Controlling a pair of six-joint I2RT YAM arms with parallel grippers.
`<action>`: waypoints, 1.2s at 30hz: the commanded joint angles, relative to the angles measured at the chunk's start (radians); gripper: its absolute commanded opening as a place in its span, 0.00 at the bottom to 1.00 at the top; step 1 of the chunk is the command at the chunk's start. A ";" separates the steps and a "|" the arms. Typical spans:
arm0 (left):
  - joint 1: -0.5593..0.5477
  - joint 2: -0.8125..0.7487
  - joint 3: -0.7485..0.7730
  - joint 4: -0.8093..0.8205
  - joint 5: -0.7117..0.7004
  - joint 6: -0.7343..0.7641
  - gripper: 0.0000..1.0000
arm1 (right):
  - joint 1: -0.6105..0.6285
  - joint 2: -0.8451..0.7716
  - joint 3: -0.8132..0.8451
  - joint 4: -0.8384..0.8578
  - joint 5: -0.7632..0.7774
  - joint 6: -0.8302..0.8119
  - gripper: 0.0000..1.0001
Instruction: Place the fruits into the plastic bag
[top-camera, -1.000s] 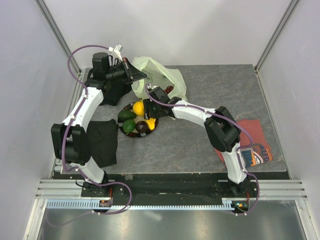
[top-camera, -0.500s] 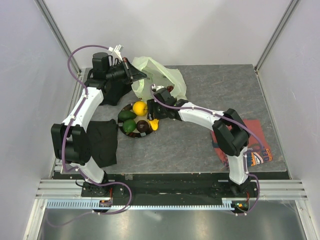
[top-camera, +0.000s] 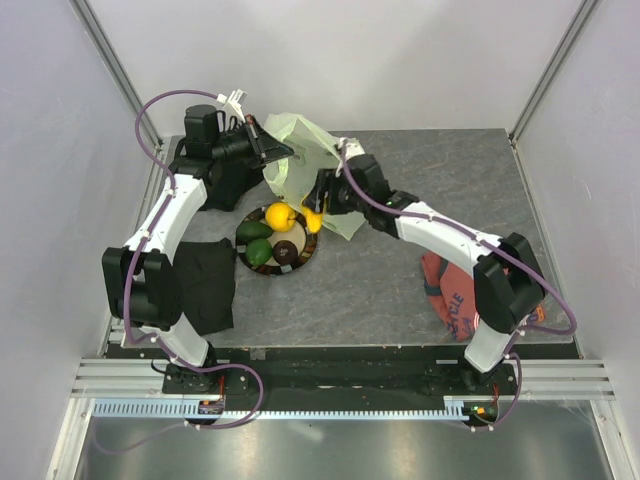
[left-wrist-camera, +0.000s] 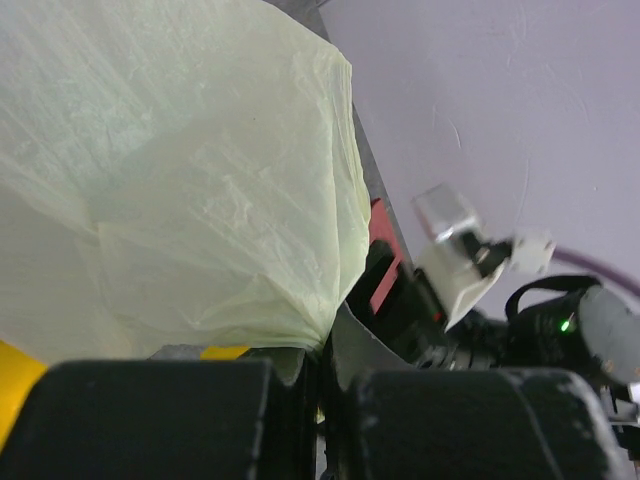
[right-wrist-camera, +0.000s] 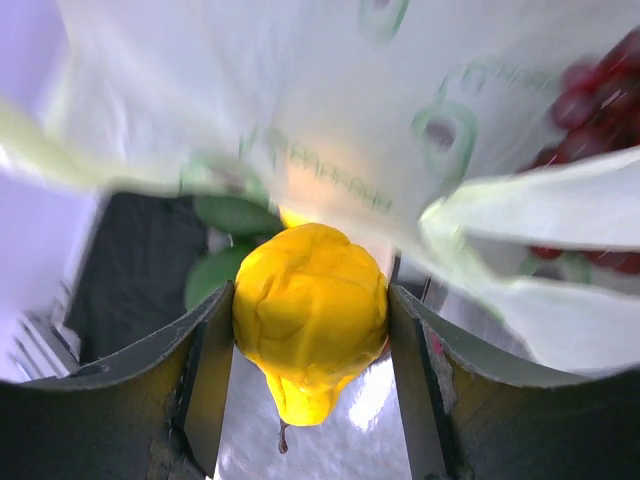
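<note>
A yellow pear (right-wrist-camera: 310, 315) is pinched between the half-spread fingers of the right gripper (top-camera: 316, 214), at the mouth of the plastic bag (left-wrist-camera: 200, 180), upper centre of the overhead view. The left gripper (top-camera: 270, 152), pressed together, pinches the bag's edge. Grapes (right-wrist-camera: 600, 110) show through the bag. The plate (top-camera: 304, 262) just below holds a round yellow fruit, two green fruits (top-camera: 258, 250) and a brown one (top-camera: 286, 250).

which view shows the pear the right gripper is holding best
Right wrist: the pear fills the centre, held in the right gripper. Top external shows a small yellow patch by the plastic bag. Left wrist shows mostly bag.
</note>
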 joint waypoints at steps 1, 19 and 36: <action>0.000 -0.024 0.019 0.015 0.011 0.022 0.01 | -0.071 -0.040 0.026 0.138 -0.058 0.145 0.24; -0.026 -0.062 -0.012 0.027 0.015 -0.009 0.02 | 0.022 0.177 0.305 0.096 0.433 -0.050 0.22; -0.039 -0.085 -0.035 0.029 0.015 -0.007 0.01 | 0.056 0.469 0.530 0.092 0.695 -0.188 0.27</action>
